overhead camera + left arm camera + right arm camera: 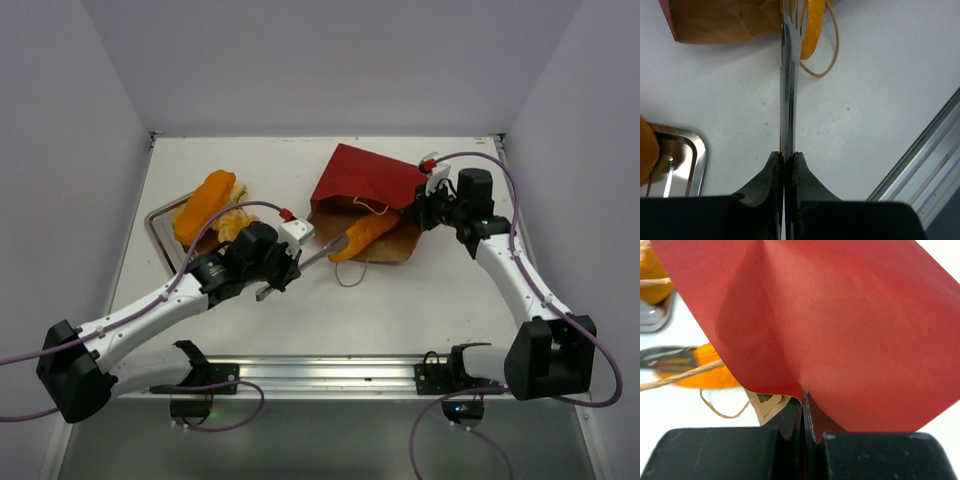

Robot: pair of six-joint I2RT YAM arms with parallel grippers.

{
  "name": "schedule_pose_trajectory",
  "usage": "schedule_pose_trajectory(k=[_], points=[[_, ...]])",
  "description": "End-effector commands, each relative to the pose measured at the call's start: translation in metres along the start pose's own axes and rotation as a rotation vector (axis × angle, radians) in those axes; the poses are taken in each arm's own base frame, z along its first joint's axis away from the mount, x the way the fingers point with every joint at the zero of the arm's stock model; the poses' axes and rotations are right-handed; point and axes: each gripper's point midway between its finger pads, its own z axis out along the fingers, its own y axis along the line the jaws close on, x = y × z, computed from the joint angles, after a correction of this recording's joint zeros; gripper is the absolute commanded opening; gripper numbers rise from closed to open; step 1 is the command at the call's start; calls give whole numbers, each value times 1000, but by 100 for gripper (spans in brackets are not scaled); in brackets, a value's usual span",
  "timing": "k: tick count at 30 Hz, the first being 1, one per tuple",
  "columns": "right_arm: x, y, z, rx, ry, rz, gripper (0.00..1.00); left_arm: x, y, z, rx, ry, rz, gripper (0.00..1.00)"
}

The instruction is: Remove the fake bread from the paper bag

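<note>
The dark red paper bag (365, 185) lies on its side at the table's middle, its mouth toward the near edge. My right gripper (420, 212) is shut on the bag's upper edge (850, 330) and holds it up. My left gripper (278, 275) is shut on the metal tongs (788, 90), whose tips pinch a long golden-orange roll (365, 235) that sticks halfway out of the bag's mouth (810, 25). More bread, a long orange roll (203, 205) and a paler piece (235, 222), lies on the metal tray (160, 232) at the left.
The bag's tan cord handle (350, 272) loops on the table in front of the mouth. A metal rail (330, 370) runs along the near edge between the arm bases. White walls close in the table on three sides.
</note>
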Motion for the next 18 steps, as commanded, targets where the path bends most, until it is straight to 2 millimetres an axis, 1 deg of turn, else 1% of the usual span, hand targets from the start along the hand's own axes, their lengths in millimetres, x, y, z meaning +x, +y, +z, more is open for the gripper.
schedule_pose_trajectory(k=[1, 4, 7, 14, 18], points=[[-27, -21, -11, 128, -81, 17, 0, -10, -20, -19, 83, -12, -52, 0], [-26, -32, -13, 182, -78, 51, 0, -1, -24, -27, 93, 15, -83, 0], [-25, -39, -15, 215, -78, 71, 0, -11, -27, -38, 102, -15, -97, 0], [-26, -51, -19, 259, -87, 98, 0, -17, -35, -57, 123, 12, -137, 0], [-25, -53, -22, 261, -91, 109, 0, -24, -35, -77, 108, -46, -185, 0]])
